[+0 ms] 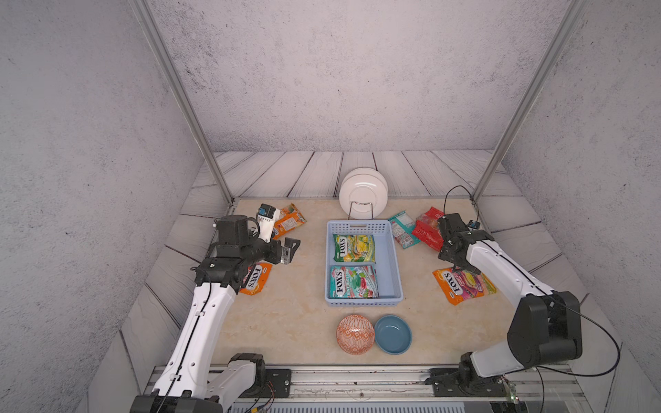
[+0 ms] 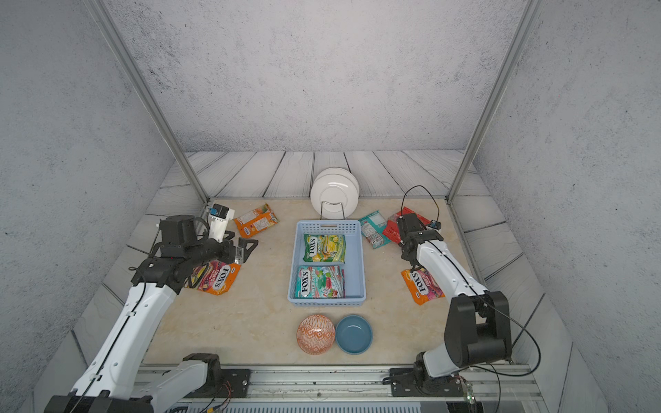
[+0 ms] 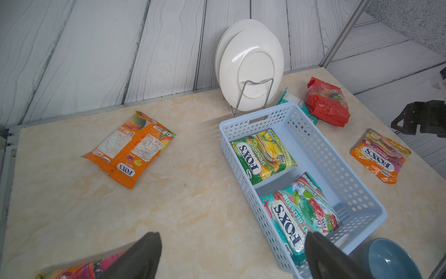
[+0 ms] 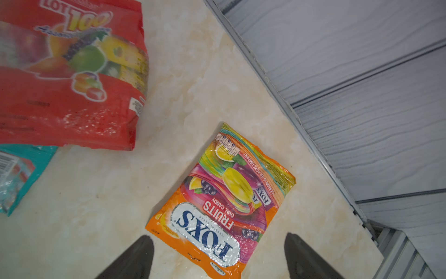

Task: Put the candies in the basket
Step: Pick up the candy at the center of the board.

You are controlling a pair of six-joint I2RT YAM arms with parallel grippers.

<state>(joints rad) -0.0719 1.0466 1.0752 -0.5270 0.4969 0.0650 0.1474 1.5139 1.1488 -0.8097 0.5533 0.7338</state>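
Pick-up step: right tool (image 4: pixel 218 236) spread wide, empty, poised over the orange FOX'S bag (image 1: pixel 465 288), right side in a top view. Left tool (image 3: pixel 233 235) wide open, empty. Basket (image 1: pixel 391 257) sits centre frame. Next, I reckon: lower, pinch, carry across.

A lab test cell: aluminium frame (image 1: pixel 180 96), printed backdrop walls (image 1: pixel 339 71).

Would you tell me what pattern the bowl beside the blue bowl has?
The patterned bowl is orange with white geometric markings, best seen in a top view.
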